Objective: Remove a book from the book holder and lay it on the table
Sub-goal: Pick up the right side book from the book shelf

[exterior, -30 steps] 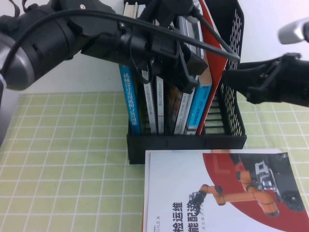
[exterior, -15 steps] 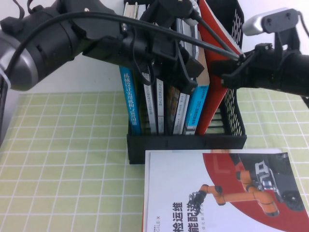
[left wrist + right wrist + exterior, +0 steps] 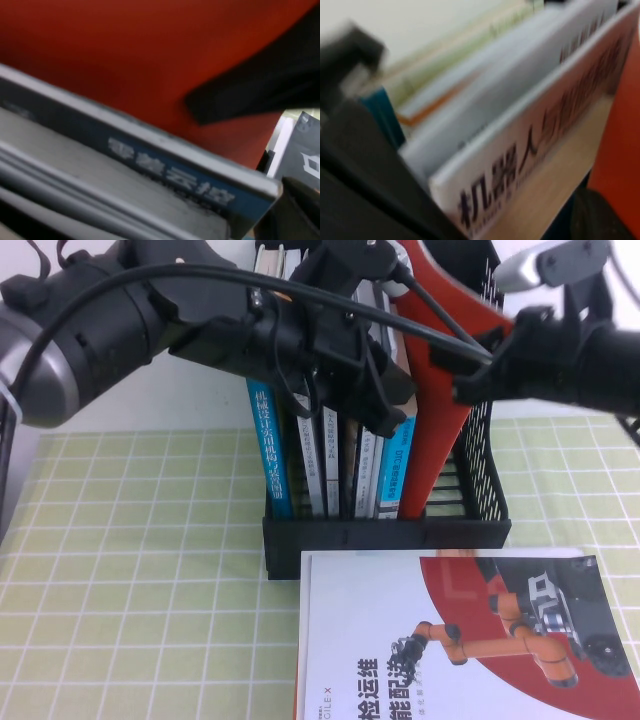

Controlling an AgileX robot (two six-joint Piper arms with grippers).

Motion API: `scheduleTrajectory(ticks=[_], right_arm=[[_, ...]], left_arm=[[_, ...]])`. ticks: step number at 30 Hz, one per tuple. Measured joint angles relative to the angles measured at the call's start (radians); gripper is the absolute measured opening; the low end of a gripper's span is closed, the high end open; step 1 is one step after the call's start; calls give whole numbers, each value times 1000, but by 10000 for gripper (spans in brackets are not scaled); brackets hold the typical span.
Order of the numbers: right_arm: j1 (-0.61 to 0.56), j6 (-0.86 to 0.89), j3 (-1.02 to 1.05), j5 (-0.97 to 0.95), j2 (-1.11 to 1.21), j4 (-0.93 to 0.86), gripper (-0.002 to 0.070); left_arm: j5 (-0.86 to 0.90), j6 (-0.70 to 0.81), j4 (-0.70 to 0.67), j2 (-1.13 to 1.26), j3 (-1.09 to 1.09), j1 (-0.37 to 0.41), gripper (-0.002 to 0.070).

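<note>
Two grippers we see above the black perforated book holder (image 3: 478, 440), right gripper (image 3: 462, 365) clamped on the thin red book (image 3: 432, 410) leaning inside it, left gripper (image 3: 385, 390) beside, its grip unclear, "GILE X" on the glossy robot-arm book (image 3: 450, 640), green checked table (image 3: 130, 590).

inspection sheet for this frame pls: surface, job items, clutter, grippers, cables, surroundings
Surface: table, light green cloth with white grid, flat.
Job's things: book, red cover, leaning in the right end of the book holder, its top sticking above the rack.
Clutter: blue-spined books and others upright in the rack; white-and-red book with an orange robot arm lying flat in front of it.
Grippers: left gripper over the upright books; right gripper clamped on the red book's right edge; left grip can't be judged.
Cables: black cable along the left arm, crossing the red book.
Surroundings: pale wall behind the rack.
</note>
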Motion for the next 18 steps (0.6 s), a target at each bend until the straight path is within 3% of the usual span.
scheduleTrajectory(ticks=[7,18], right_arm=[[-2,46,0,8,-188,0,15],[-3,374,0,244,-481,-109,14]], left_arm=[[33,-4,15,-38,0,0,-3],[195,-180,171,-337,0,0,-3]])
